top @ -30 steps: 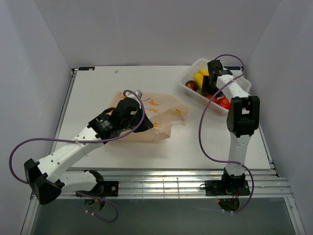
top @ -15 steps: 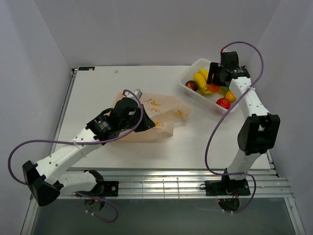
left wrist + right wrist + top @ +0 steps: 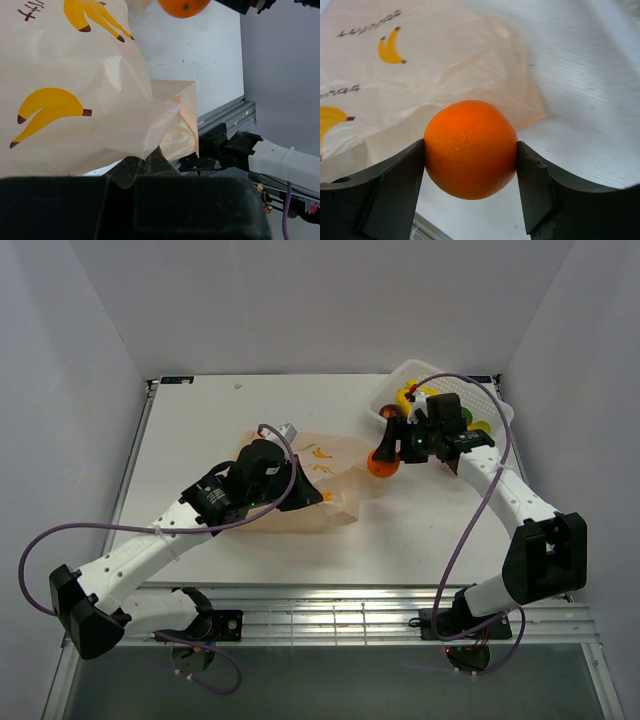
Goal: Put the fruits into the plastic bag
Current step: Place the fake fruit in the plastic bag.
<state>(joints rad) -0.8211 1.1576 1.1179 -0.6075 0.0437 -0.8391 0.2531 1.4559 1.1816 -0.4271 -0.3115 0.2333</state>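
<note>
**A:** Look at that, the right claw (image 3: 388, 452) has the orange (image 3: 470, 149) squeezed between both fingers, hanging above the right edge of the plastic bag (image 3: 335, 465)!

**B:** And the left claw (image 3: 148, 161)?

**A:** Pinched tight on a fold of the bag, which lies mid-surface (image 3: 200, 420). The other fruits (image 3: 407, 400) sit in the white basket (image 3: 440, 370).

left end effector (image 3: 148, 162): pinched shut | right end effector (image 3: 470, 150): jaws wide, gripping

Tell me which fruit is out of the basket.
The orange, gripped in the right pincer by the plastic bag; the other fruits lie in the white basket.
</note>
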